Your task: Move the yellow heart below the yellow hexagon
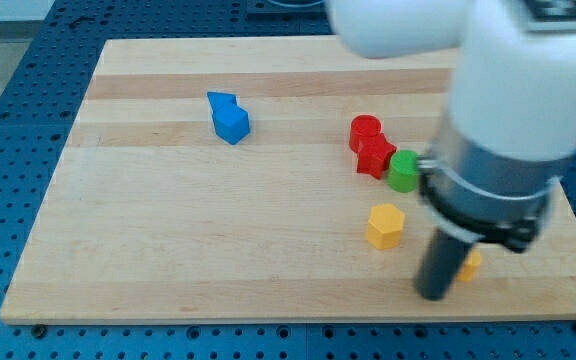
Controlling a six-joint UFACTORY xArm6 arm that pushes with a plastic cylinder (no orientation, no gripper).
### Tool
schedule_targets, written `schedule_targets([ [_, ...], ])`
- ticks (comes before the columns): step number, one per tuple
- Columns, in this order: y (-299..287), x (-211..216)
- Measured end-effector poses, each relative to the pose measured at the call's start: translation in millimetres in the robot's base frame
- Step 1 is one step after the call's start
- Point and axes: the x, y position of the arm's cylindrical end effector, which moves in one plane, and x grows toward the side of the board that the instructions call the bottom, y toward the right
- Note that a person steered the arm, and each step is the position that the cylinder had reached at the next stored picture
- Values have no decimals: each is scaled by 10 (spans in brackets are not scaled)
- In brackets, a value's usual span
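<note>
The yellow hexagon [386, 225] lies on the wooden board [218, 230] at the lower right. The yellow heart [471, 264] is mostly hidden behind my rod, to the right of the hexagon and a little lower. My tip [433, 295] rests on the board just left of the heart, below and to the right of the hexagon. It seems to touch the heart's left side.
A red cylinder [365, 130] and a red block [375, 156] sit above the hexagon, with a green block [403, 171] beside them. Two blue blocks [230, 117] lie at the upper left. The white arm body [508, 90] covers the upper right.
</note>
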Motion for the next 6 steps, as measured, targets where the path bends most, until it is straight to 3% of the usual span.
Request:
schedule_targets([
  [2, 732, -187],
  [6, -524, -167],
])
